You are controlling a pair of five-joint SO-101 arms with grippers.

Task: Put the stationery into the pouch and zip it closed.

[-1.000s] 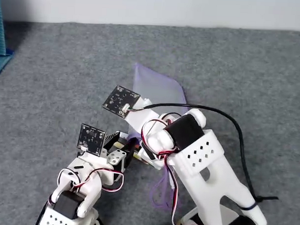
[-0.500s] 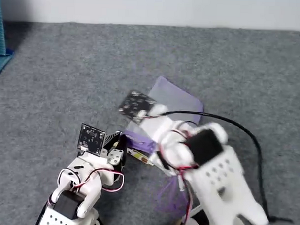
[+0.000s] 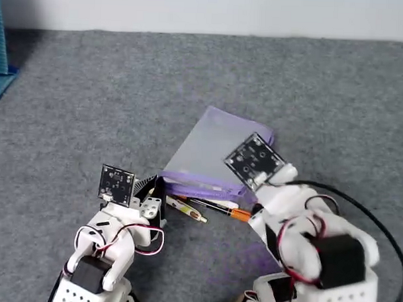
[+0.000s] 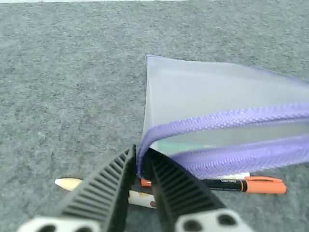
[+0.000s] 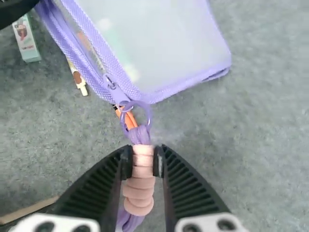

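Note:
The translucent purple pouch (image 3: 211, 151) lies flat mid-table with its zipper edge toward the arms. My left gripper (image 4: 140, 157) is shut on the pouch's corner at the end of the purple zipper (image 4: 231, 121). My right gripper (image 5: 141, 152) is shut on the pink beaded zip pull (image 5: 140, 166), which hangs by a ring from the slider (image 5: 112, 88) at the other end. An orange-and-black pen (image 3: 216, 208) and a cream pen (image 3: 186, 214) lie on the carpet beside the zipper edge, partly under it. Pale shapes show faintly through the pouch wall (image 5: 145, 38).
Grey carpet covers the table. A small pale green block (image 5: 26, 34) lies beside the pouch's left-gripper end. A blue object (image 3: 1, 44) stands at the far left edge. The white wall runs along the back.
My right arm has drawn back toward the front right with the zip pull in its gripper. The pouch swung and slid right, and the pens beside it came into sight. The left arm barely moved.

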